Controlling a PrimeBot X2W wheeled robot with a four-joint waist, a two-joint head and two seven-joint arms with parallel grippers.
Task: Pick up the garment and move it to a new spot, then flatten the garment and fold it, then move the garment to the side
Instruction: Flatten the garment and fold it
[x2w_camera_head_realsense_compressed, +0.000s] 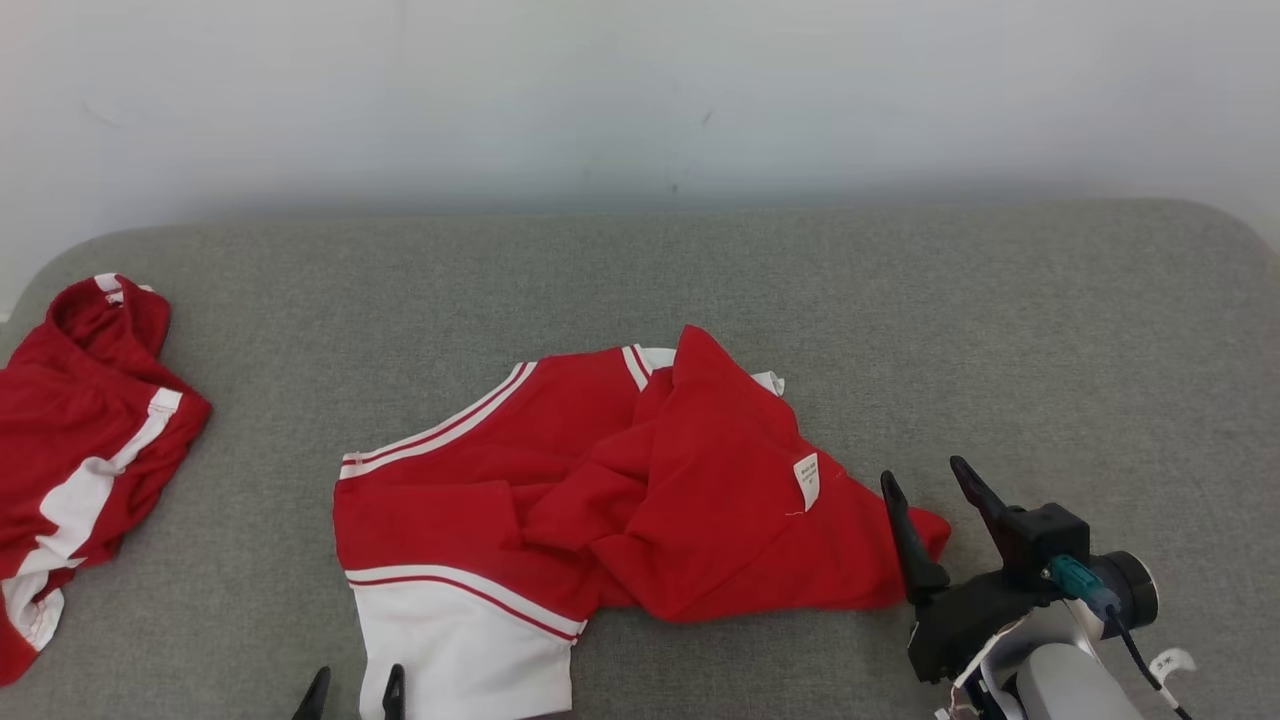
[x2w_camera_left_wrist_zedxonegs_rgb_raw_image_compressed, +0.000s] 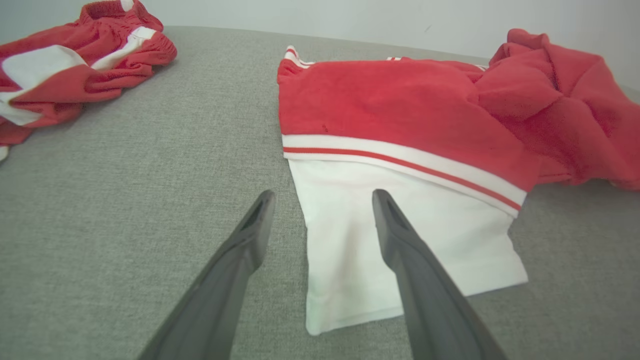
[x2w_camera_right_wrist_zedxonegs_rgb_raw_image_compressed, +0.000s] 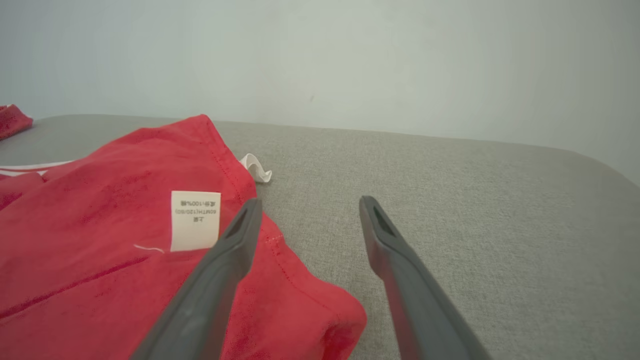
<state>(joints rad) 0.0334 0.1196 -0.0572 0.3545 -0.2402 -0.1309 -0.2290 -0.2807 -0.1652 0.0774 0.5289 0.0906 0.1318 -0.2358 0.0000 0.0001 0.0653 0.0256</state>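
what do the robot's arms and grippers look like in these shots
The right gripper has two long, dark, tapering fingers on a blocky black housing. A teal plug with a thin black cable sits on it, ahead of a pale grey forearm. The left gripper has the same dark grey fingers.

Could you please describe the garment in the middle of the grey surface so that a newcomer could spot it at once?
Start at the grey padded surface below the pale wall. Near its middle front lies a red garment, half spread, with a white panel edged in red-and-white stripes. Unlike the bunched red-and-white garment at the surface's left edge, it shows a small white label.
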